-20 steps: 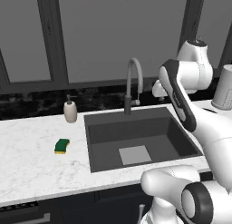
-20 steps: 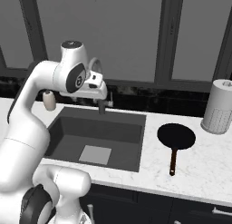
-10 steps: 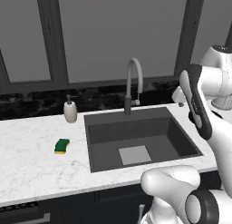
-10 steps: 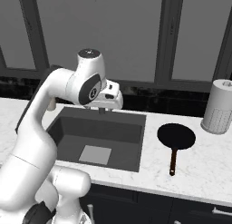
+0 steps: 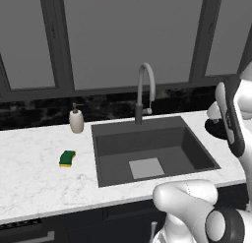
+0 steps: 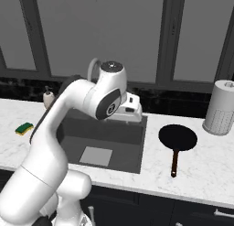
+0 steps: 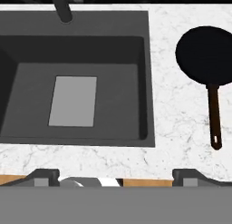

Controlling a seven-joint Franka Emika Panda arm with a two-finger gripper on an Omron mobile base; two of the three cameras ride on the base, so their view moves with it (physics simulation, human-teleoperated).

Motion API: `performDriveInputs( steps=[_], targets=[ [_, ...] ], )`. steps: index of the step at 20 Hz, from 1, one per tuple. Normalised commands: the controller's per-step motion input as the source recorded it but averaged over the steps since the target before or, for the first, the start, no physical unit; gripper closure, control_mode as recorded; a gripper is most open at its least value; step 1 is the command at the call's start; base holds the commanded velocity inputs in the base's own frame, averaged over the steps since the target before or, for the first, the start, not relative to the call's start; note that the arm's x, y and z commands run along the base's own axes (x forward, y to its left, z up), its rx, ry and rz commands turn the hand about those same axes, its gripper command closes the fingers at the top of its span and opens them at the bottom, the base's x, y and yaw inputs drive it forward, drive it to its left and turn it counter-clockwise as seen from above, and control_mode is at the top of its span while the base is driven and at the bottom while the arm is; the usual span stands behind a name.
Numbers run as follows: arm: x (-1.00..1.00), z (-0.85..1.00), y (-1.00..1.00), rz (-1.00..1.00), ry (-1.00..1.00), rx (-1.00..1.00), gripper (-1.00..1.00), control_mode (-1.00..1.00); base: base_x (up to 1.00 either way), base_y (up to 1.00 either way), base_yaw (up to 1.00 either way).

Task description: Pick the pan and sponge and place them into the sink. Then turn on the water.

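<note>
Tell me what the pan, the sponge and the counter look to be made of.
Pan: matte black, likely coated metal; handle reddish-brown, perhaps wood.
Sponge: yellow foam look, green scrubbing layer.
Counter: white with grey veins, marble-like, smooth.

On the white marble counter [image 5: 34, 173], a beige soap dispenser bottle [image 5: 76, 120] is set upright at its back edge, a white paper towel roll [image 6: 221, 107] is stood far along it, and dark windows [image 5: 123, 35] are seen behind it.
</note>
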Motion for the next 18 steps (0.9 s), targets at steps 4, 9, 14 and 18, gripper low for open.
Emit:
performDriveInputs(
  steps=[4,9,14,18],
  targets=[
    [-0.18,-0.35,-0.60,0.00,0.01,0.00,-1.00,-1.00,0.00,0.00,0.00],
    [-0.11,-0.31,-0.51,0.00,0.10,0.00,-1.00,-1.00,0.00,0.00,0.00],
    [-0.01,-0.35,-0.56,0.00,0.06,0.00,-1.00,-1.00,0.00,0.00,0.00],
    [0.01,-0.37,-0.57,0.00,0.07,0.00,-1.00,-1.00,0.00,0.00,0.00]
  ],
)
